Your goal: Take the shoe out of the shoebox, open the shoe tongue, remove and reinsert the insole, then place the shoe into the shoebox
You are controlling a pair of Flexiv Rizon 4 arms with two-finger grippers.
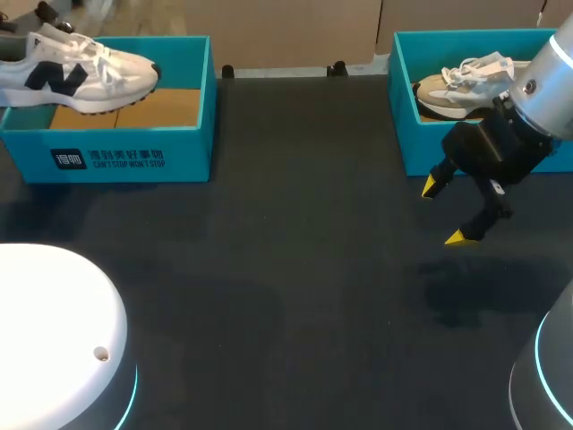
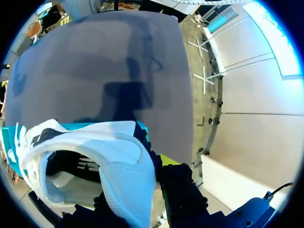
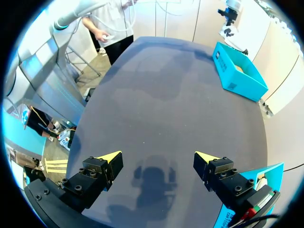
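While the right pincer (image 1: 446, 212) gapes wide, the left pincer (image 2: 140, 183) clamps the white shoe (image 2: 95, 142).

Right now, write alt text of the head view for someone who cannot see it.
The right gripper hangs open over the dark table, in front of a teal shoebox holding a beige shoe. At far left, a white shoe is above a second teal shoebox.

White shoe (image 1: 76, 72) above teal shoebox (image 1: 134, 154), far L.
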